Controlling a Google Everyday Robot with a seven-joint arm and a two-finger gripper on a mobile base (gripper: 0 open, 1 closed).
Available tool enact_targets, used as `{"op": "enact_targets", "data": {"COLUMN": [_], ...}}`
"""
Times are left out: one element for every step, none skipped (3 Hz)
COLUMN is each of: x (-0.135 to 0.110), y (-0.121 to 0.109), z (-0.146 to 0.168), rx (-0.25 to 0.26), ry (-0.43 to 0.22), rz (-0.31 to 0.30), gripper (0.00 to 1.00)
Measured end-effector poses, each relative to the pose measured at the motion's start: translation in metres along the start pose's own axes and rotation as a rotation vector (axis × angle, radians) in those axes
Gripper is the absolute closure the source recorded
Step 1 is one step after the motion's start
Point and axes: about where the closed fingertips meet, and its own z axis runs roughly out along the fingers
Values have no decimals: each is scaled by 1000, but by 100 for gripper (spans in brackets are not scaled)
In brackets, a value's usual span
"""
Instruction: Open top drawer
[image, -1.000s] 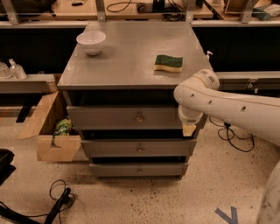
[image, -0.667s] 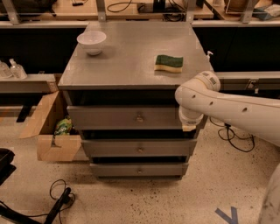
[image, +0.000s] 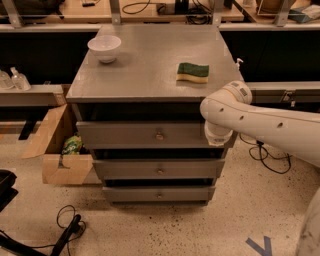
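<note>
The top drawer (image: 125, 135) is the widest grey front of the cabinet, just under the top, with a small round knob (image: 159, 135) at its centre. None of its inside shows. Two narrower grey drawers (image: 158, 170) sit below it. My white arm (image: 265, 125) reaches in from the right. My gripper (image: 218, 137) points down at the right end of the top drawer's front, well to the right of the knob. It is largely hidden behind the wrist.
A white bowl (image: 104, 47) and a green and yellow sponge (image: 193, 72) lie on the cabinet top (image: 150, 70). An open cardboard box (image: 55, 150) stands on the floor at the left. Cables (image: 65, 230) lie on the floor in front.
The gripper end has stayed at about the same height at the drawer's right end, and its yellowish tip no longer shows. The drawer front has not visibly moved.
</note>
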Motion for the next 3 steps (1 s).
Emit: {"op": "enact_targets", "data": {"x": [0,0,0], "y": [0,0,0], "z": [0,0,0], "rx": [0,0,0], "ry": [0,0,0], "rz": [0,0,0], "gripper": [100,100,100]}}
